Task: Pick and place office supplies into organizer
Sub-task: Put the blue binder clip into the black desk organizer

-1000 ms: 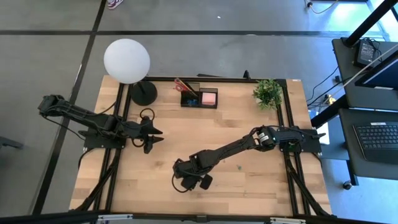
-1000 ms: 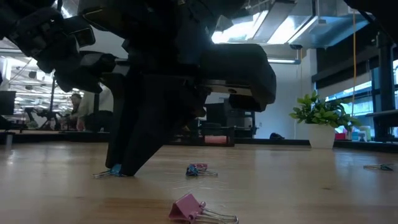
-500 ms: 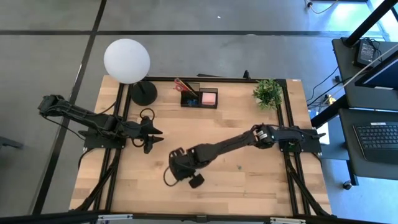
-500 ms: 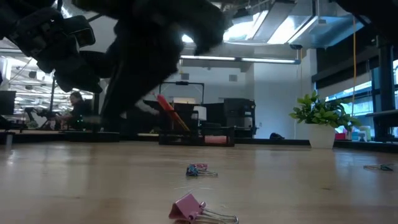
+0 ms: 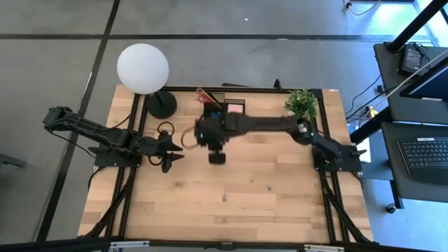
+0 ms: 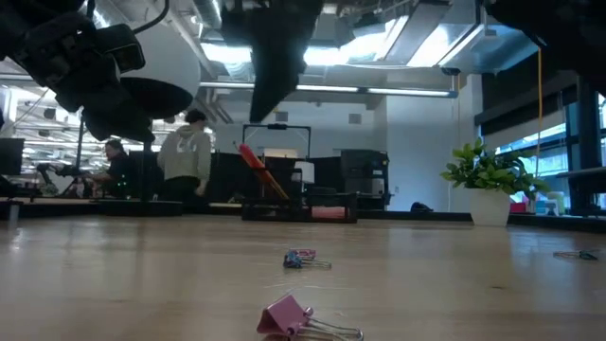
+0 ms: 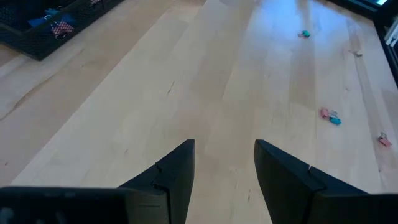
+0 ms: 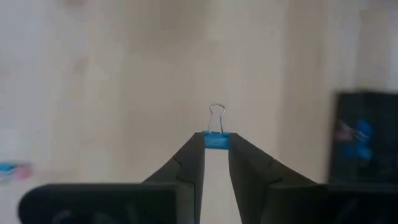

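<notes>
At nine o'clock on the pale wood table (image 5: 280, 203), the left gripper (image 5: 176, 153) waits with its two dark wedge fingers (image 7: 174, 174) parted and empty over bare planks. Moving right, the right gripper (image 8: 216, 146) hangs above the table just beside the organizer (image 5: 224, 110), which sits at twelve o'clock, its tapered fingers pinched on a small blue clip (image 8: 216, 140) whose thin wire loop pokes out past the tips. The hold looks slight: only the clip's narrow folded body is caught at the very ends of the fingers, so a jolt on the way over could twist it or shake it loose, and its springy metal would likely skitter across the smooth boards. The organizer is a low black box, apparently mesh-walled, with several small compartments, red scissors (image 5: 204, 95) standing in one and a pink pad (image 5: 235, 109) in another; an early release could bounce the clip off a thin divider or the scissor handles. More clips remain on the table toward six o'clock, a pink one (image 6: 298, 317) with wire arms nearest the low camera and a bluish one (image 6: 301, 258) behind it. At two o'clock stands a leafy green plant (image 5: 302, 104) in a white pot.
</notes>
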